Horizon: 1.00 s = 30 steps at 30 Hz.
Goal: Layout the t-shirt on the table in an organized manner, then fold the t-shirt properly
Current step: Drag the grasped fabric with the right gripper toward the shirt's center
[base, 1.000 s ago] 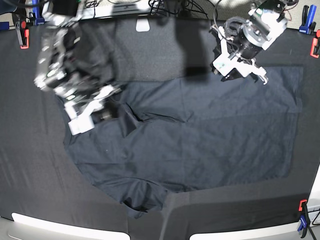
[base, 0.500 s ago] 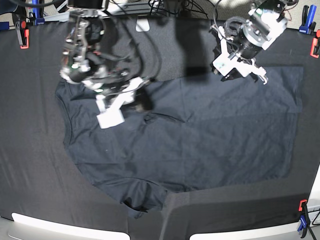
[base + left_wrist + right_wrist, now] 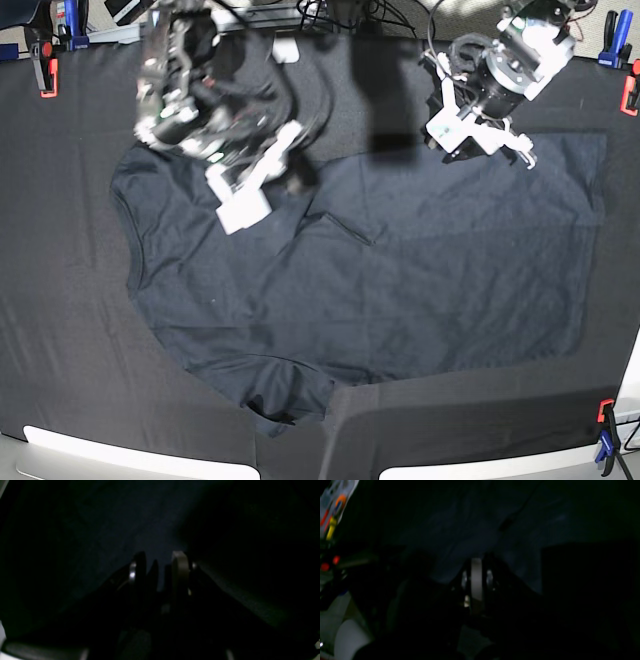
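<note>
The dark slate-blue t-shirt (image 3: 400, 290) lies spread across the black-clothed table (image 3: 60, 300), with one sleeve bunched near the front edge. A thin crease runs through its upper middle. My right gripper (image 3: 298, 185) sits at the shirt's upper left edge, on the left of the base view. In the right wrist view its fingers (image 3: 476, 575) are pressed together on t-shirt (image 3: 470, 525) fabric. My left gripper (image 3: 480, 150) hovers at the shirt's far edge on the right. Its fingers (image 3: 178, 565) stand apart, and t-shirt (image 3: 125, 525) cloth shows through the gap.
Red clamps (image 3: 46, 75) (image 3: 632, 95) and a blue clamp (image 3: 610, 50) grip the far table edge; another clamp (image 3: 605, 440) sits at the front right. Cables (image 3: 340, 15) lie behind the table. The pale rim (image 3: 100, 445) runs along the front.
My right arm has swung to the right, drawing the bunched upper left of the shirt flatter toward the far edge. The left arm has stayed still.
</note>
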Each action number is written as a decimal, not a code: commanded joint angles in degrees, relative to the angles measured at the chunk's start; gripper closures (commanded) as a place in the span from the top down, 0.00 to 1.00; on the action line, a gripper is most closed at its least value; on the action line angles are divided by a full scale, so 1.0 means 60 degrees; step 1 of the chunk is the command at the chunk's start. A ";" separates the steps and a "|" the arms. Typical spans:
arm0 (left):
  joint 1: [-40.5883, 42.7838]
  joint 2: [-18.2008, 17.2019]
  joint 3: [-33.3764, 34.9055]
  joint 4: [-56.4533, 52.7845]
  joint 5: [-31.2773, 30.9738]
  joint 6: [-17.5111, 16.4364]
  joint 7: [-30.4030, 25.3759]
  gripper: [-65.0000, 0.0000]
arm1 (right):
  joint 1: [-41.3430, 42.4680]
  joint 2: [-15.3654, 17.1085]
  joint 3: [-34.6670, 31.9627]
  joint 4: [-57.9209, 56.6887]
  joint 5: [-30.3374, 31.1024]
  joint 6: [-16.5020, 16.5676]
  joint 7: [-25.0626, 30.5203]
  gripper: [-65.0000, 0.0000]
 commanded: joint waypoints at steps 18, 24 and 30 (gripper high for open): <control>-0.0022 -0.0058 -0.0044 0.0193 0.0025 0.0080 -0.0226 0.24 | 0.0248 0.0222 0.0091 0.0291 0.3967 0.0090 -0.3413 0.33; -0.0022 -0.0055 -0.0044 0.0193 0.0025 0.0084 -0.0346 0.24 | 0.0251 0.1239 0.0095 0.0820 0.3967 0.0090 -0.3410 0.33; -0.0025 -0.0055 -0.0044 0.0193 0.0022 0.0084 -0.0437 0.24 | 0.0284 0.2211 0.0098 0.0827 0.3344 0.0090 -0.3391 0.33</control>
